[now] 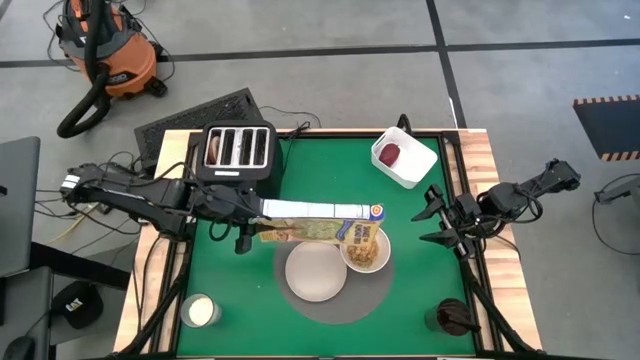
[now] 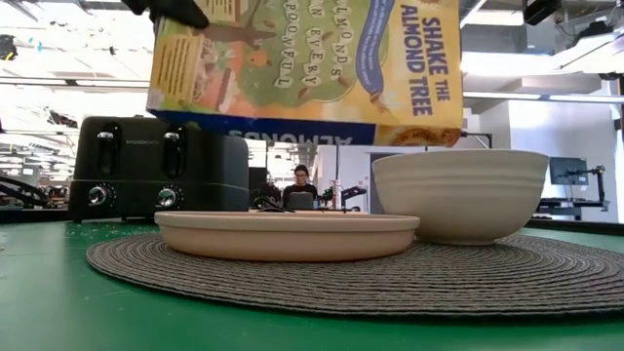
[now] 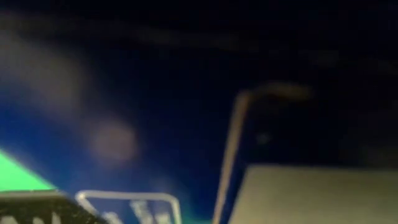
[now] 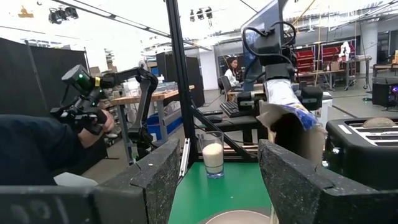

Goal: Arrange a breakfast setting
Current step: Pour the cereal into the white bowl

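Left gripper (image 1: 243, 212) holds the cereal box (image 1: 322, 222) tipped over the white bowl (image 1: 366, 250).
The bowl stands beside the pale plate (image 1: 316, 271) on the round placemat (image 1: 340, 308); right gripper (image 1: 432, 222) waits open nearby.

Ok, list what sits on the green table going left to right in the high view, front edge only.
Glass of milk → plate on the round mat → dark cup.
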